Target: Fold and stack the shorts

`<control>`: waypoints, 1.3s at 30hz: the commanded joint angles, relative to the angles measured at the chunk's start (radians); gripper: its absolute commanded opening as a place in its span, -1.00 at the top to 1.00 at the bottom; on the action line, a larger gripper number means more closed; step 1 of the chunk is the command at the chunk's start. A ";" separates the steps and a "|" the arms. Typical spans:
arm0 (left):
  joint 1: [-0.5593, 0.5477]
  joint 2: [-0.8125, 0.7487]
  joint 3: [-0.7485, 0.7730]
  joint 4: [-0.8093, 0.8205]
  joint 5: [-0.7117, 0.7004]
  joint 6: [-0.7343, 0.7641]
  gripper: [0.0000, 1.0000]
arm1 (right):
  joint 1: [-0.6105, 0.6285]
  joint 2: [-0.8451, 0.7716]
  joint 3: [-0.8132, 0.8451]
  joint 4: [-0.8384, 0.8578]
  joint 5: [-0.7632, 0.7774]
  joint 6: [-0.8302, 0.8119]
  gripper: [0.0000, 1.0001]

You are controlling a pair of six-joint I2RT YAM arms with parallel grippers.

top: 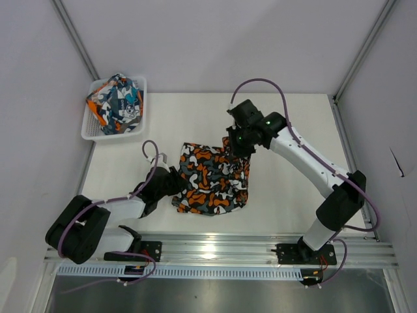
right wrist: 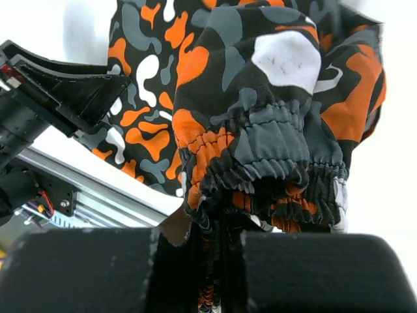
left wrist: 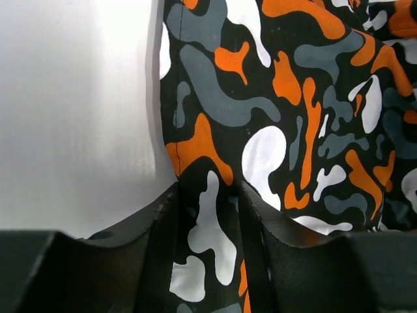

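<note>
The camo shorts [top: 212, 179] lie on the bench [top: 273, 202], between both jaws. The right jaws are shut tight on the waistband [right wrist: 273, 156], holding it up. The left jaws are half open around the left edge. They should pinch deep, then fold slowly.

A: The camouflage shorts [top: 212, 179] in the middle?
B: Smooth cloth with a matt print. The waistband [right wrist: 273, 163] is puckered, ribbed elastic.
A: And at ten o'clock?
B: A white plastic mesh basket [top: 94, 132], slightly glossy. It holds the teal-and-orange shorts [top: 118, 101], soft cloth too.
A: The table [top: 300, 124]?
B: Matt white and smooth. At six o'clock there's a shiny metal rail [top: 221, 250]. The left gripper [left wrist: 205, 192] looks like matt black plastic, faintly grainy.
</note>
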 commanded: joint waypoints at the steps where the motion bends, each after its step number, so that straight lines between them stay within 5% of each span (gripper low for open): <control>1: -0.020 0.059 -0.050 -0.021 0.015 0.011 0.13 | 0.068 0.071 0.070 -0.011 0.090 0.066 1.00; 18: -0.084 0.080 -0.091 0.005 -0.045 -0.011 0.34 | 0.188 0.341 0.115 0.251 0.144 0.319 1.00; 33: -0.100 0.046 -0.096 -0.016 -0.056 -0.016 0.39 | 0.277 0.554 0.173 0.357 0.171 0.365 0.99; 39: -0.104 0.059 -0.096 -0.010 -0.058 -0.017 0.41 | 0.297 0.524 0.130 0.481 0.126 0.376 0.49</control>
